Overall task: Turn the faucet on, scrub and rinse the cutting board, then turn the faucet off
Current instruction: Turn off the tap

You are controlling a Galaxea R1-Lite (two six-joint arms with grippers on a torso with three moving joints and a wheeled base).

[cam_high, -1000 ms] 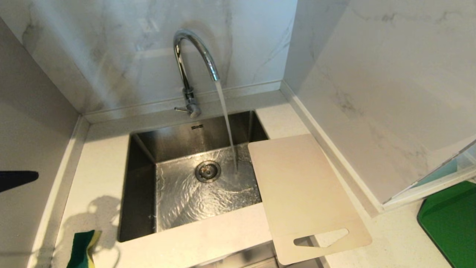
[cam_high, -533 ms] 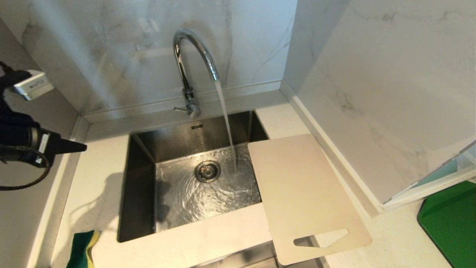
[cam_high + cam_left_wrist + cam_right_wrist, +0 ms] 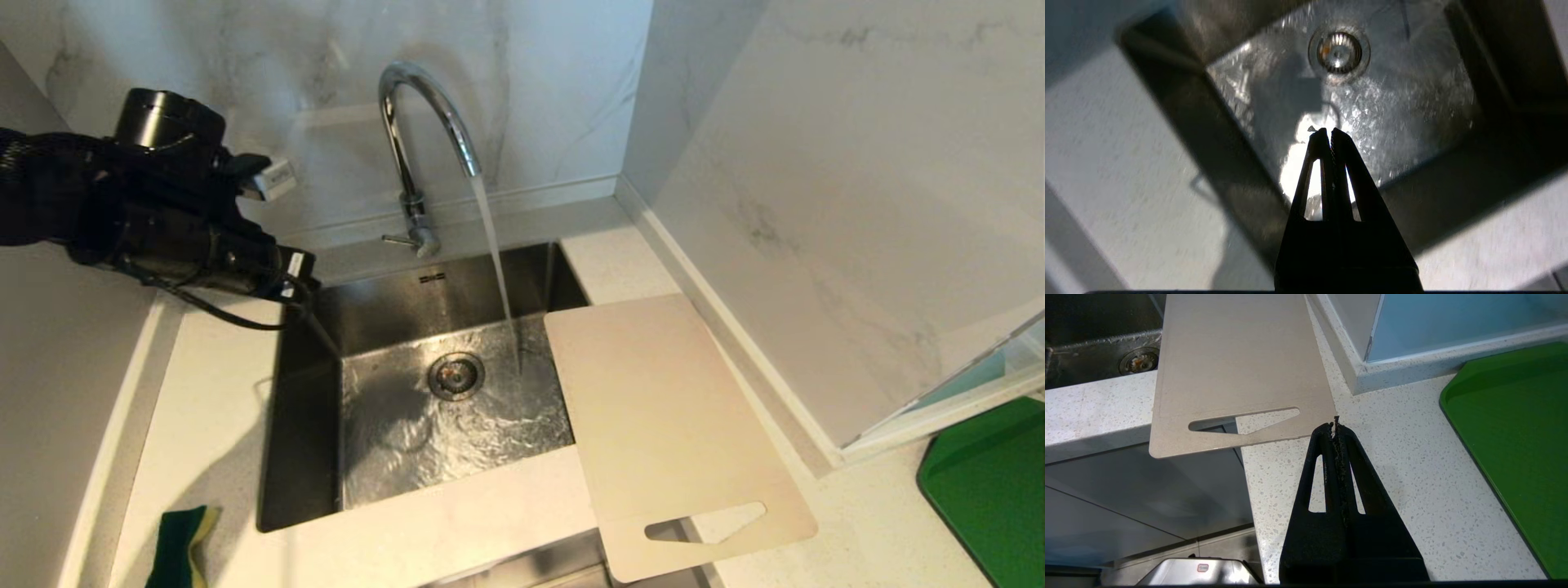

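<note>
Water runs from the faucet [image 3: 424, 139] into the sink [image 3: 310, 457]. The left gripper [image 3: 1329, 131], pinched closed and empty, hangs over the sink's back-left corner; the cutting board [image 3: 665, 425] bridges the sink's right edge.

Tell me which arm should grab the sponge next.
Left, probably. The sponge lies on the counter left of the sink; the left gripper, shut, hovers at that side; the right gripper sits by the cutting board.
</note>
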